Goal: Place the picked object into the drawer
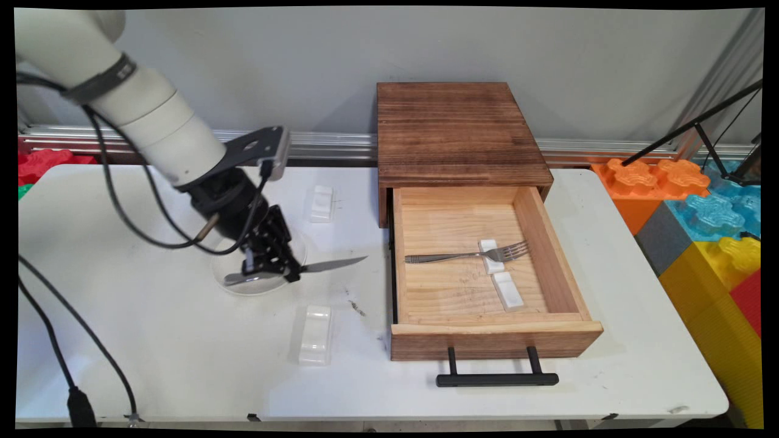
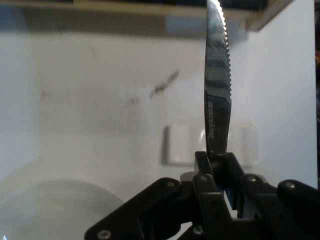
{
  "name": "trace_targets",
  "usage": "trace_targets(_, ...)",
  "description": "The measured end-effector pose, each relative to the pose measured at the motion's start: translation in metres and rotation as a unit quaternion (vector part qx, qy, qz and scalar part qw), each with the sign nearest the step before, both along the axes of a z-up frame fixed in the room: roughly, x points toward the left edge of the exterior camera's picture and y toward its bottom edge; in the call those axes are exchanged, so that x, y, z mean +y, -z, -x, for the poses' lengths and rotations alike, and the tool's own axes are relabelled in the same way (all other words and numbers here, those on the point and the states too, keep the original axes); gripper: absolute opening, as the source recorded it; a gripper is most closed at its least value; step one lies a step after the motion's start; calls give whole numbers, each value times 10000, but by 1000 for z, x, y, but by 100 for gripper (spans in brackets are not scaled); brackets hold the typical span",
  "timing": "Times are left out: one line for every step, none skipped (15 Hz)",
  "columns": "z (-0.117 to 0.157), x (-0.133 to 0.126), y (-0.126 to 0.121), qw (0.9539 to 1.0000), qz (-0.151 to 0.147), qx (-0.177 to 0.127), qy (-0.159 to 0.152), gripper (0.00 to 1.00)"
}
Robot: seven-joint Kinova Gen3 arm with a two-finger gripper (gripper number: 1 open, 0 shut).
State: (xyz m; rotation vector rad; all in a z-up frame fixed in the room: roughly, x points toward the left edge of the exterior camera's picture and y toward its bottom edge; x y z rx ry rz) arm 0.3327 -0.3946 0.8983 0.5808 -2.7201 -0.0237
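- Knife (image 1: 328,265) clamped in gripper (image 1: 271,267), held approx level well above the table (image 1: 182,340); long axis runs left-right in main view, blade tip pointing right toward the drawer (image 1: 493,337), handle end poking out left of the fingers.
- Hand view: serrated blade (image 2: 217,90) rises straight up from between the fingers (image 2: 205,175), teeth on its right edge; some marking on the blade, too blurred to read.
- Gripper sits over a clear round plate (image 1: 255,286); handle end is above the plate, blade tip past its rim.
- Two white rests on the table: one (image 1: 321,204) behind the plate, one (image 1: 315,334) in front, both apart from the knife.
- Drawer pulled out of a dark wood box (image 1: 456,131), black bar handle (image 1: 496,378) at front.
- Inside drawer: fork (image 1: 468,255), tines to the right, neck lying on a small white rest (image 1: 490,255); 2nd white rest (image 1: 508,291) just beside it, nothing on it.
- Coloured foam blocks (image 1: 700,207) off the table's right side.
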Motion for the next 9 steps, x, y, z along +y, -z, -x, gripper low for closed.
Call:
trace_targets(7,-5,-6,10000,23,5,-4,0)
trace_targets(15,-10,-11,10000,47,9,-10,0)
trace_targets(22,-14,-15,10000,61,19,-13,0)
trace_targets(31,-19,-20,10000,61,36,-4,0)
trace_targets(41,-22,-23,10000,41,71,0,0)
trace_targets(51,-25,-26,9999,19,104,0,0)
trace_targets(57,-27,-28,9999,3,127,-1,0)
trace_targets(67,-30,-30,9999,-17,163,-18,0)
trace_targets(78,-33,-32,9998,-34,213,-37,0)
